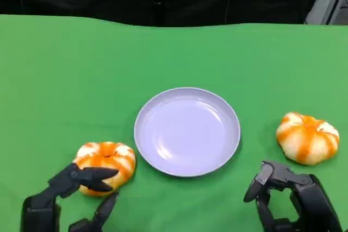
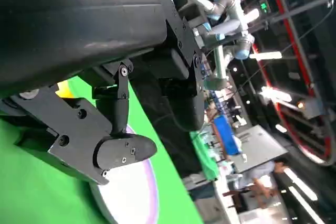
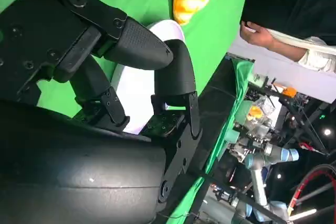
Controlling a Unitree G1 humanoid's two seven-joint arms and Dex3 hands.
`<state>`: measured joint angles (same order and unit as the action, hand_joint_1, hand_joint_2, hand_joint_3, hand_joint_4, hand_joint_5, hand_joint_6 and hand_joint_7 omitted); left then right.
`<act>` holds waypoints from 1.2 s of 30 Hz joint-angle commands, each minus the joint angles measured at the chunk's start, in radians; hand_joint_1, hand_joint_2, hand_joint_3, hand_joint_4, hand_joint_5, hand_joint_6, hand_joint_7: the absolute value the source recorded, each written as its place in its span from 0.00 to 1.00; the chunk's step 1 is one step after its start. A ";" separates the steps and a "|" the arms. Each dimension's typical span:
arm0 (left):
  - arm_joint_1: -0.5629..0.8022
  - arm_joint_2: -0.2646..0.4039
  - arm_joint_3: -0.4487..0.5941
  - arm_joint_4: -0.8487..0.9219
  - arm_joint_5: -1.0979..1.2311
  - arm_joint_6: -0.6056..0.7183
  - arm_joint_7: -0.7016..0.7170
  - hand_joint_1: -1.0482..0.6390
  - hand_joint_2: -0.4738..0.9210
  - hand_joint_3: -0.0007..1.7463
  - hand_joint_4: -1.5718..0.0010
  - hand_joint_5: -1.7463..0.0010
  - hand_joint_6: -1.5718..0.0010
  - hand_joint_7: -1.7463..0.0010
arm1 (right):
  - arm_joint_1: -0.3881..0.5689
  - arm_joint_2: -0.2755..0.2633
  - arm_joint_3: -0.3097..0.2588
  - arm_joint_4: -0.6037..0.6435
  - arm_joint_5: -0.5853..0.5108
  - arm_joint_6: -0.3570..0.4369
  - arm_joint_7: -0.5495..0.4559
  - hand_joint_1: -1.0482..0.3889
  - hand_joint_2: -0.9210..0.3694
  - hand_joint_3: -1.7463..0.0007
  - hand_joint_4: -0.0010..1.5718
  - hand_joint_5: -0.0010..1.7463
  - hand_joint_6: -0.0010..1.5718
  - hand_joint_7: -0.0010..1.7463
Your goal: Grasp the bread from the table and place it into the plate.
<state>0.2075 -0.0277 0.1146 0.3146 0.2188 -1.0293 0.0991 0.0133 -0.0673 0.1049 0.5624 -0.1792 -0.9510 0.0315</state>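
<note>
Overhead head view; close, tilted wrist views

Left hand (image 1: pixel 81 188) open, fingertip above left bread (image 1: pixel 106 165). Plate (image 1: pixel 187 132) empty at center. Right bread (image 1: pixel 308 137) beyond right hand (image 1: pixel 288 196), apart from it.

Your plate (image 1: pixel 187 132) sits bare mid-table, open from above and from both sides. Left bread (image 1: pixel 106 165) lies just beside its rim, left hand (image 1: pixel 73 196) fingers above it. Right bread (image 1: pixel 308 137) stands well apart from the plate, open green cloth (image 1: pixel 81 74) between; right hand (image 1: pixel 288 199) sits near it.
</note>
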 commanded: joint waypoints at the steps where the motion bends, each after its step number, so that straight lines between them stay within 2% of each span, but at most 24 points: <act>1: 0.017 -0.001 0.028 -0.055 0.083 0.050 0.067 0.47 0.94 0.11 0.51 0.56 0.49 0.91 | 0.004 -0.008 -0.005 -0.012 0.016 0.004 0.001 0.33 0.47 0.18 0.56 1.00 0.53 0.84; 8: 0.022 0.008 0.014 -0.067 0.100 0.066 0.098 0.47 0.95 0.09 0.50 0.57 0.48 0.93 | 0.004 -0.008 -0.005 -0.013 0.016 0.004 0.001 0.33 0.47 0.18 0.56 1.00 0.53 0.84; 9: 0.041 0.021 0.021 -0.134 0.175 0.125 0.095 0.47 0.95 0.08 0.50 0.57 0.48 0.94 | 0.006 -0.008 -0.006 -0.015 0.011 0.005 -0.003 0.33 0.47 0.18 0.56 1.00 0.53 0.84; 11: 0.076 0.038 0.030 -0.256 0.316 0.249 0.091 0.39 0.94 0.03 0.65 0.68 0.63 0.99 | 0.007 -0.007 -0.007 -0.016 0.005 0.005 -0.009 0.32 0.46 0.18 0.56 1.00 0.53 0.84; 14: 0.105 0.051 0.012 -0.366 0.420 0.386 0.086 0.34 0.96 0.01 0.68 0.78 0.69 1.00 | 0.005 -0.005 -0.006 -0.013 0.007 0.005 -0.008 0.32 0.46 0.18 0.56 1.00 0.53 0.84; 21: 0.107 0.105 -0.057 -0.514 0.594 0.626 0.065 0.32 0.95 0.00 0.70 0.88 0.70 1.00 | 0.003 -0.004 -0.004 -0.018 0.007 0.010 -0.007 0.31 0.47 0.17 0.57 1.00 0.53 0.84; 36: 0.051 0.234 -0.225 -0.575 0.847 0.904 0.027 0.33 0.95 0.00 0.70 0.92 0.75 1.00 | 0.004 -0.007 -0.004 -0.018 0.009 0.007 -0.004 0.31 0.47 0.16 0.57 1.00 0.53 0.84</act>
<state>0.2814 0.1785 -0.0887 -0.2561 1.0232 -0.1751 0.1572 0.0133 -0.0666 0.1054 0.5525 -0.1811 -0.9486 0.0300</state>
